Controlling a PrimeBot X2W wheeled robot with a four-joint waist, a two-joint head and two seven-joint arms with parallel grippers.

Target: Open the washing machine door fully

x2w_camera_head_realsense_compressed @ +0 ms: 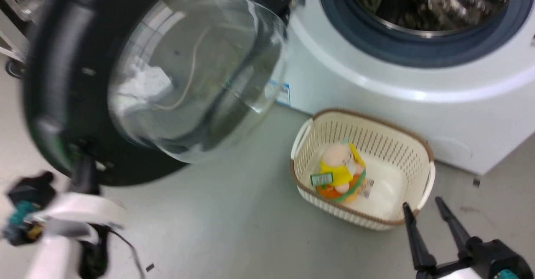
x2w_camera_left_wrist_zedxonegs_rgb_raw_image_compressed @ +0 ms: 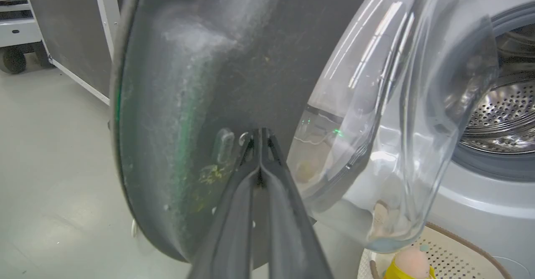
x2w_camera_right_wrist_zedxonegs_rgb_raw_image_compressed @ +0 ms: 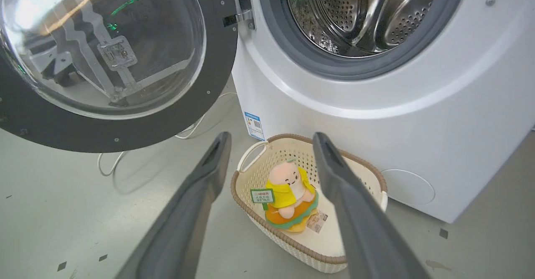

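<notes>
door (x2w_camera_head_realsense_compressed: 54, 103): swung open, hinged at the washer's (x2w_camera_head_realsense_compressed: 376, 90) left front edge | left gripper (x2w_camera_left_wrist_zedxonegs_rgb_raw_image_compressed: 260, 133): fingers pressed together, tips against door's inner face | right gripper (x2w_camera_head_realsense_compressed: 421, 203): fingers spread, empty, before washer | basket (x2w_camera_head_realsense_compressed: 368, 118): on floor at washer's foot, holds toy (x2w_camera_head_realsense_compressed: 340, 170)

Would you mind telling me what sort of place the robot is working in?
Likely a lab or workshop laundry test area: a washing machine stands on bare grey floor, a cream basket before it, a wheeled cart nearby.
</notes>
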